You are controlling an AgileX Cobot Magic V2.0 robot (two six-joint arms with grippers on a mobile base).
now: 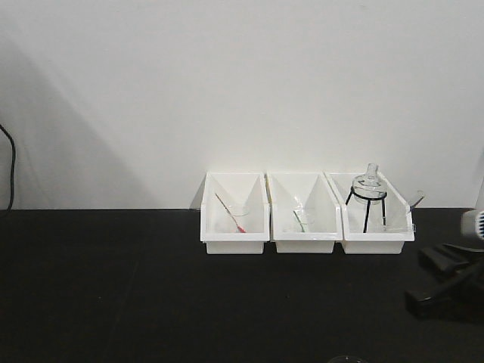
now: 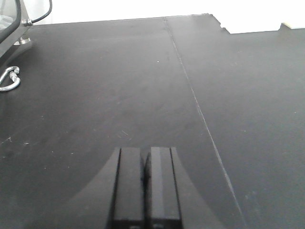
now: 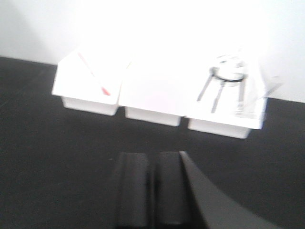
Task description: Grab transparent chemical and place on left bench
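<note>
1. My right gripper [image 3: 147, 191] has its pads pressed together, nothing between them, hanging low over the black bench [image 1: 113, 287]. The right wrist view is blurred, but no gap shows.
2. Straight ahead of it is a row of three white bins. Ahead and to its right is the right-hand bin [image 3: 228, 119]. It holds a clear glass flask [image 1: 369, 184] on a black wire tripod stand [image 1: 367, 208].
3. I take that flask as the transparent chemical: colourless glass, neck up, long axis upright. Whether there is liquid inside I can't tell.
4. The middle bin [image 1: 305, 227] dead ahead has a small clear cup with a green-tipped stick. The left bin [image 1: 234, 227] has one with a red-tipped stick. These could also pass as clear, so my pick is a judgement.
5. The right arm is the nearer one. In the front view it shows at the right edge [image 1: 446, 280], just this side of the flask's bin.
6. My left gripper [image 2: 145, 191] is also closed on nothing, over bare bench, with only the edges of bins in its view. A metal carabiner [image 2: 9, 80] lies far off to its left.
7. Next move, I'd say: open the right fingers, go forward and slightly right, come at the flask neck from above.
</note>
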